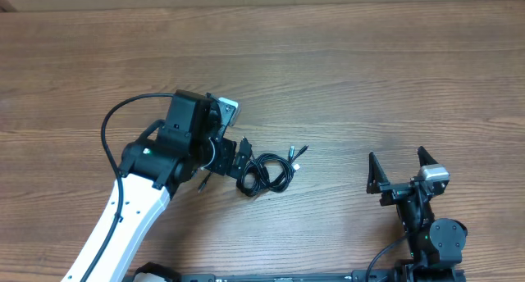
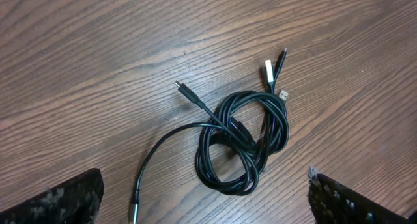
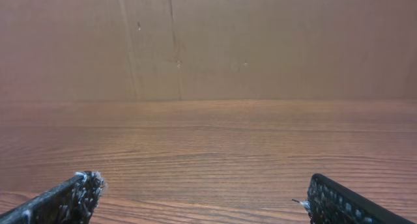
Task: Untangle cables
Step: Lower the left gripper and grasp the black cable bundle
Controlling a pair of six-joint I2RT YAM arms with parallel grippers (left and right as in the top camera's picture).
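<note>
The cables lie as a small tangle of thin black loops on the wooden table, left of centre. In the left wrist view the cables fill the middle, with plug ends fanning out at the top right; one white-tipped plug is among them. A loose strand ends in a silver-tipped plug near the bottom edge. My left gripper hovers at the tangle's left side, and this left gripper is open, holding nothing. My right gripper stands open at the right, far from the cables, and the right gripper sees only bare wood.
The left arm's thick black wire arcs out to the left of its wrist. A brown wall rises at the table's far edge. The robot base bar runs along the front edge.
</note>
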